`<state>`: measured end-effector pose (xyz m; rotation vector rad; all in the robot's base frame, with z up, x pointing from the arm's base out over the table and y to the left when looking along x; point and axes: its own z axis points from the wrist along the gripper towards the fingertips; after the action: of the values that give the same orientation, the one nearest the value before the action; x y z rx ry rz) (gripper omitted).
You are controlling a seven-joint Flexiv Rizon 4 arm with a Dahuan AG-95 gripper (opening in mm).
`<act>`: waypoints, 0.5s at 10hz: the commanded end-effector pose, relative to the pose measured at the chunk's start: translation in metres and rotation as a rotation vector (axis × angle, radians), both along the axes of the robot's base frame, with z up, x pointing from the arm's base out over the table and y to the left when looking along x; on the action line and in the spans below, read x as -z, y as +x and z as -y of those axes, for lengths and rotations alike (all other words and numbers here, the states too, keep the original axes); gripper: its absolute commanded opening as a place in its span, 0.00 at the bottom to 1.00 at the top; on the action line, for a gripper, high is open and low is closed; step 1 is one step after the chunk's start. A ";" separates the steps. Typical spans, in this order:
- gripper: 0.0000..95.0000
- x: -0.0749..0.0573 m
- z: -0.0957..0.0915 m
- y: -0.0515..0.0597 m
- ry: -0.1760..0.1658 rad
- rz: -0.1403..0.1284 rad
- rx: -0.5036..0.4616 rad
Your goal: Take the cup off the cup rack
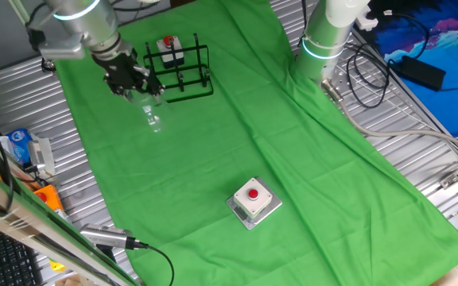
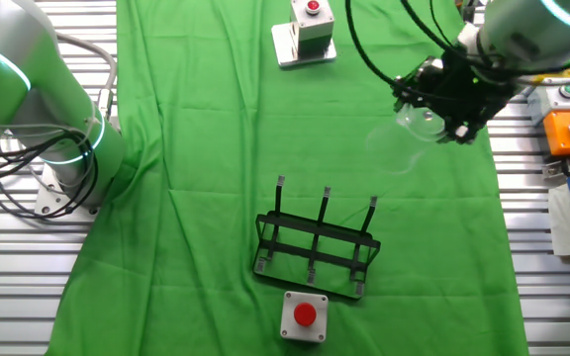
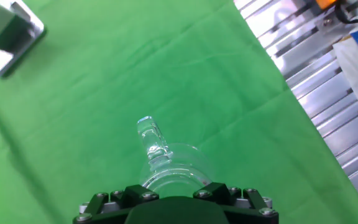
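The clear cup [image 1: 151,116] hangs in my gripper [image 1: 133,82], held above the green cloth to the left of the cup rack [image 1: 180,70]. The black wire rack stands bare on the cloth. In the other fixed view the cup [image 2: 416,123] sits at my gripper [image 2: 453,107], up and right of the rack [image 2: 315,252]. In the hand view the cup's rim [image 3: 174,167] lies between the jaws of my gripper [image 3: 176,190], its little handle [image 3: 150,134] pointing away. The fingertips themselves are hidden.
A grey red-button box [image 1: 254,199] sits on the near cloth and shows in the hand view [image 3: 8,31]. A second one [image 1: 168,48] stands behind the rack. Another arm's base [image 1: 324,40] stands at the cloth's far edge, with cables [image 1: 372,71] beside it.
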<state>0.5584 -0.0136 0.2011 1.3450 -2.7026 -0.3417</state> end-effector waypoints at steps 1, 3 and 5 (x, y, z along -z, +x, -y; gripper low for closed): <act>0.00 0.024 -0.009 -0.010 0.064 0.014 0.056; 0.00 0.040 -0.015 -0.018 0.072 0.018 0.065; 0.00 0.058 -0.024 -0.029 0.076 0.024 0.071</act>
<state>0.5276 0.0096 0.1438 1.2815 -2.7887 -0.4429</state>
